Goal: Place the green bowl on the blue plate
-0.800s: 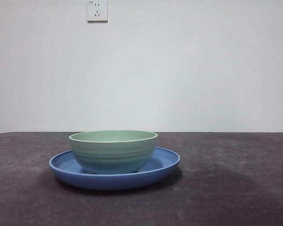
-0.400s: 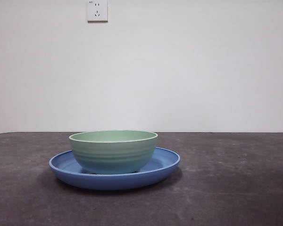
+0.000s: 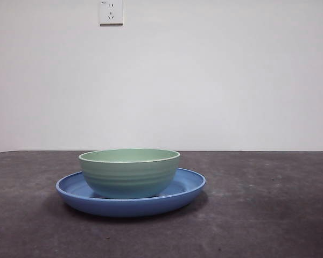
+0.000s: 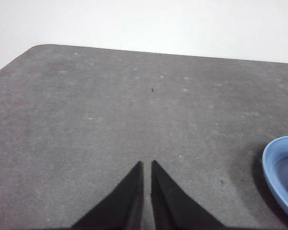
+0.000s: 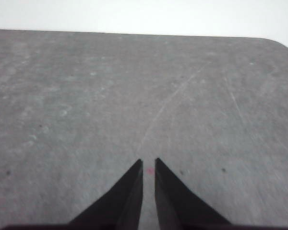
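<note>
The green bowl (image 3: 129,173) is seen upright on the blue plate (image 3: 185,189), resting inside the raised rim of the plate and a little toward its left side in the front view. The bowl is pale sage-green and glossy, with faint horizontal ridges on the outside and a lighter rim; nothing can be seen inside it. The plate is wide, shallow and medium blue, wider than the bowl, and it lies flat. In the left wrist view only one curved edge of the plate (image 4: 278,170) is shown.
</note>
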Tool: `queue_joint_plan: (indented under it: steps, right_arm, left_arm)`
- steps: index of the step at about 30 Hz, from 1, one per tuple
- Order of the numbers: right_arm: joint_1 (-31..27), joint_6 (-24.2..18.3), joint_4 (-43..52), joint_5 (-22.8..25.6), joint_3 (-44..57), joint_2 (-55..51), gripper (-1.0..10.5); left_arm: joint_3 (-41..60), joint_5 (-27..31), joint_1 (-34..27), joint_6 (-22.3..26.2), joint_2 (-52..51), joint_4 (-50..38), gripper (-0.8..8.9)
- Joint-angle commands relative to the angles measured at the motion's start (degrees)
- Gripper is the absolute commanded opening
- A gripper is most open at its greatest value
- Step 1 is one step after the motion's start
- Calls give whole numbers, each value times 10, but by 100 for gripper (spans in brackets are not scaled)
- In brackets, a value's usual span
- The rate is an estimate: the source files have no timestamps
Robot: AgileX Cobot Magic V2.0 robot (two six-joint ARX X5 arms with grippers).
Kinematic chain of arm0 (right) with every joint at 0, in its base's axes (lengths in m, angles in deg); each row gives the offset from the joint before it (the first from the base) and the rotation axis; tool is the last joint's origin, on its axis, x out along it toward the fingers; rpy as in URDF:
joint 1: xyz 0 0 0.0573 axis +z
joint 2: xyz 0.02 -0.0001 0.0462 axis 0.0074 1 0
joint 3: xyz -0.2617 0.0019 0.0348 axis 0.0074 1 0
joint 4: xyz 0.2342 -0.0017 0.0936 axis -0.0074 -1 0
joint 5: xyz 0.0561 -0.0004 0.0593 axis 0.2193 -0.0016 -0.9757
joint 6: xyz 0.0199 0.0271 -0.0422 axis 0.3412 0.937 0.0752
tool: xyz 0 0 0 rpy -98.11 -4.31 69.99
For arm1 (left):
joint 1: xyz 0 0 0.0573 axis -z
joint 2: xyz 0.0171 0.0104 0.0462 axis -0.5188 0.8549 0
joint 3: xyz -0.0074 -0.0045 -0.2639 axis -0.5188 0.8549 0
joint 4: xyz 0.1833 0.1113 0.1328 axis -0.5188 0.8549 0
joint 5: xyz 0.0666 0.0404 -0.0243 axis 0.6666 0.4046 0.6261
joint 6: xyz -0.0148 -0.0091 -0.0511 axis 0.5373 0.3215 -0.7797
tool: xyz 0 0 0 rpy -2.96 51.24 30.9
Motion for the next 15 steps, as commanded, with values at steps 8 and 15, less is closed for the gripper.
queue_joint_plan:
  steps: [8,15]
  right_arm:
    - [-2,-5,17,-5,11,-2,37]
    - [-2,-5,37,-4,16,-2,36]
  left_arm:
    - [12,2,-1,-2,-1,5,27]
    - [12,2,-1,-1,-1,5,27]
